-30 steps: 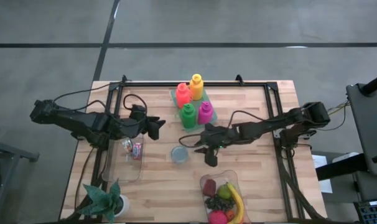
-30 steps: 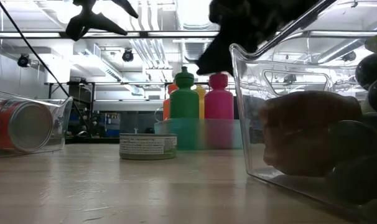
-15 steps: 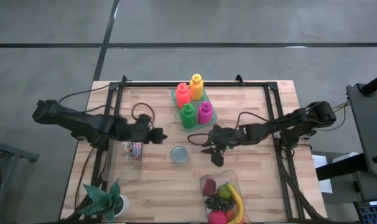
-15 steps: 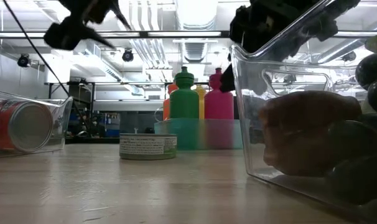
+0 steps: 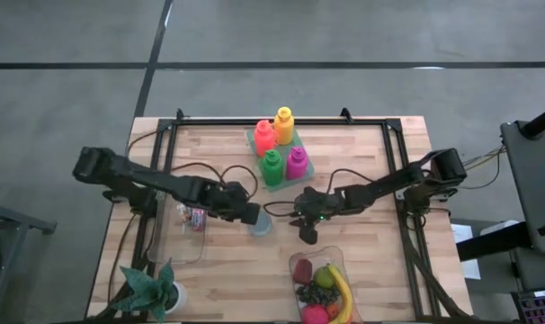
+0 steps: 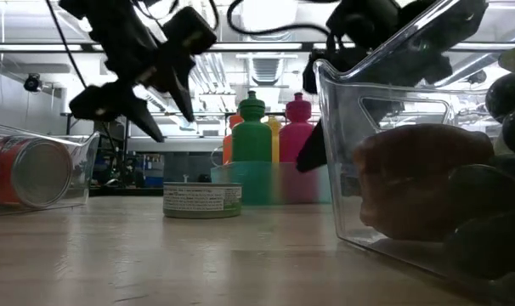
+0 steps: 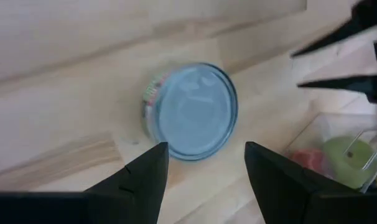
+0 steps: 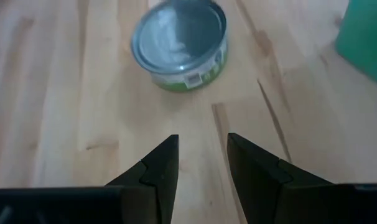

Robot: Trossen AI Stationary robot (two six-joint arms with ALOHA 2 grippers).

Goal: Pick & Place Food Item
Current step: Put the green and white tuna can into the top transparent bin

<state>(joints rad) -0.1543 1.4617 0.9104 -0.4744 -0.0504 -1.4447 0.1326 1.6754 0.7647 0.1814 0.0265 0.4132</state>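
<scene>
- The flat tin can (image 5: 260, 222) sits upright on the wooden table (image 5: 371, 153), near the middle, just in front of the tray of coloured bottles (image 5: 281, 148).
- The left gripper (image 5: 253, 214) hangs right over the can's left edge, above it in the low view and not touching, fingers spread wide with nothing between them; the wrist view looks straight down on the blue lid (image 7: 191, 111).
- The right gripper (image 5: 307, 232) hovers to the can's right, near the clear fruit box (image 5: 325, 286), fingers only slightly parted and empty.
- Its wrist view shows the can (image 8: 181, 45) ahead on bare wood.
- A clear bin (image 5: 184, 232) on the left holds a red can (image 6: 24, 172) lying on its side.
</scene>
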